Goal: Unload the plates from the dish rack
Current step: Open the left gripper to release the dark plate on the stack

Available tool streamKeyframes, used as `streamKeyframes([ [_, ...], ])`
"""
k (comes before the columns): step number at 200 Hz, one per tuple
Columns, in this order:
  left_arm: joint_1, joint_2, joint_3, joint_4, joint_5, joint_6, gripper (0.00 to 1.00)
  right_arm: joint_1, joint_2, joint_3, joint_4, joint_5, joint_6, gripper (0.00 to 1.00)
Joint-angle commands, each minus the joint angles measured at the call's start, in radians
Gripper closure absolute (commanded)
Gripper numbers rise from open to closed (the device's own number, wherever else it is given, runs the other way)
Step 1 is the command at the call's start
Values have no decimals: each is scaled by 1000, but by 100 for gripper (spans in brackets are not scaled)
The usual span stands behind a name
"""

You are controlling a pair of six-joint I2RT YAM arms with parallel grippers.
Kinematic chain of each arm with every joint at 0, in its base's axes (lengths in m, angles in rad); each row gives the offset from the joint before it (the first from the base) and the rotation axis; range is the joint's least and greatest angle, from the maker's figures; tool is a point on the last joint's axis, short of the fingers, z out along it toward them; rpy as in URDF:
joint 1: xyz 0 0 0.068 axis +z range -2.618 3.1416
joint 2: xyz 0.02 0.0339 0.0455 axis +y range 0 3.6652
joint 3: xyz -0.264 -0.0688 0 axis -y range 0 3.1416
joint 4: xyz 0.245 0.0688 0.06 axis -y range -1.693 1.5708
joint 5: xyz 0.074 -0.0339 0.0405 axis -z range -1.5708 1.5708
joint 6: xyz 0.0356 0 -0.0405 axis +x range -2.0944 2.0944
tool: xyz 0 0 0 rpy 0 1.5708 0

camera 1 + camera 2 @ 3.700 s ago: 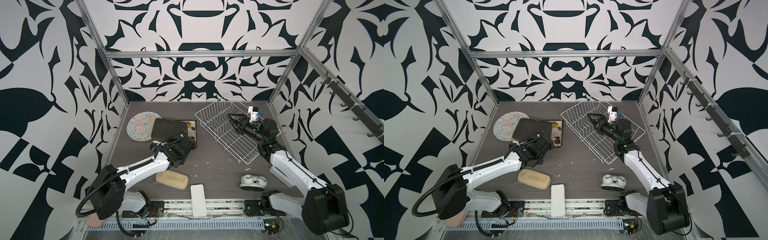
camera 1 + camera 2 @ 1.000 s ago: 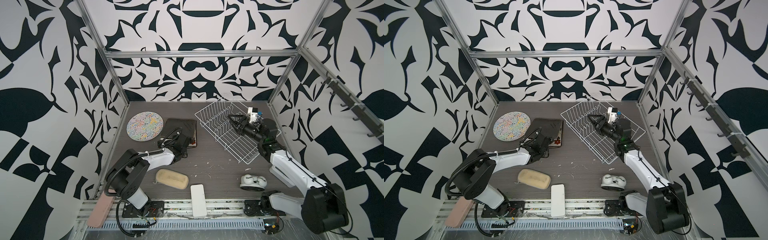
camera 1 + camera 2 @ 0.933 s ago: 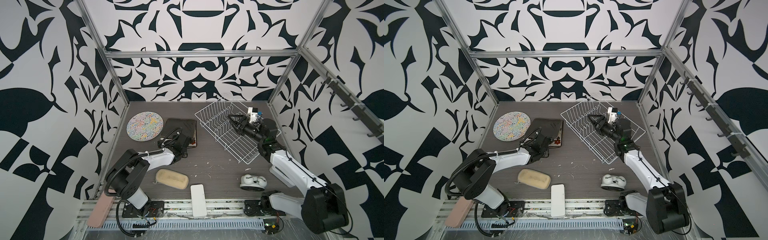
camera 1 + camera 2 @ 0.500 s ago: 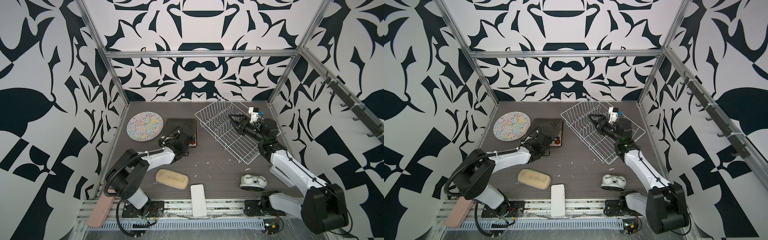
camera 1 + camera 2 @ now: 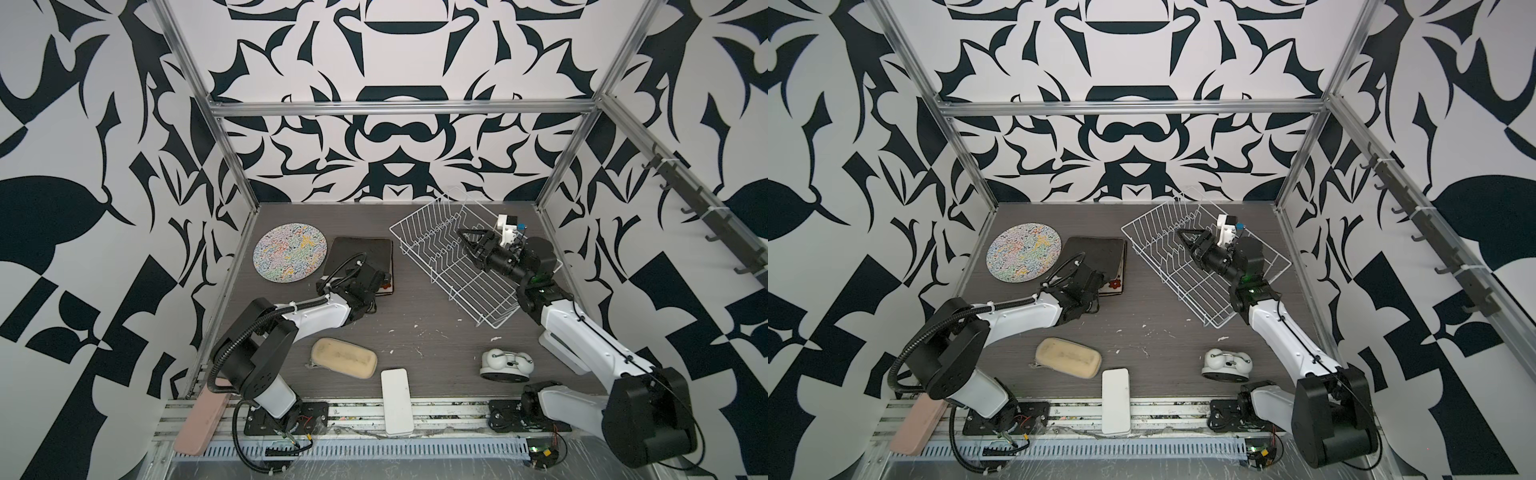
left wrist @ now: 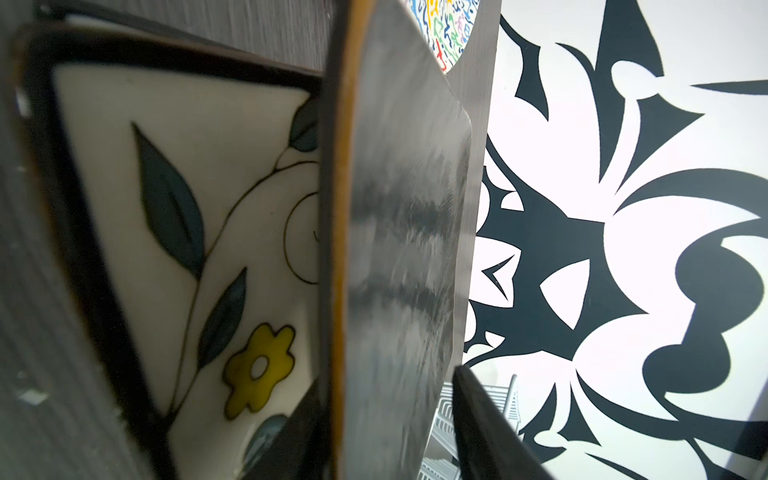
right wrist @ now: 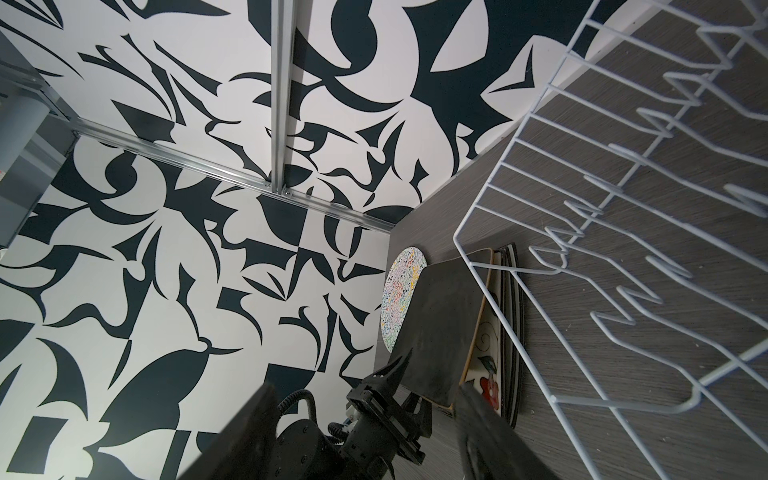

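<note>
Left arm low, left pincer straddling the tilted dark plate's edge, grip unclear. Right arm reaches over the single dish rack, right pincer agape. Centre-left: one round plate; square plates stacked, at least two.

Both top views are bright and evenly lit from above. The white wall panels come close to washing out, while the dark table stays readable, with only soft, short shadows beside the arms. Straight frame posts lean outward toward the picture edges. In the left wrist view the dark square plate sits too near the lens. It is blurred, and its glossy face carries smeared grey reflections. The flowered plate is soft too, while the wall behind is crisp and glaring. In the right wrist view the right fingers and the nearest dish rack wires are out of focus.
</note>
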Motion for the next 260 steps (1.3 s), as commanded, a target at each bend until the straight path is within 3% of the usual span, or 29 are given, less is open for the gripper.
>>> streamKeyframes([
  [1, -6, -34, 45, -9, -34, -32, 49, -4, -36, 14, 23, -14, -17, 30],
  [141, -52, -42, 77, -139, -44, -110, 45, -11, -83, -16, 15, -9, -14, 30],
  [260, -116, -74, 105, -378, -103, -274, 45, -13, -123, -39, 10, 0, -12, 30],
])
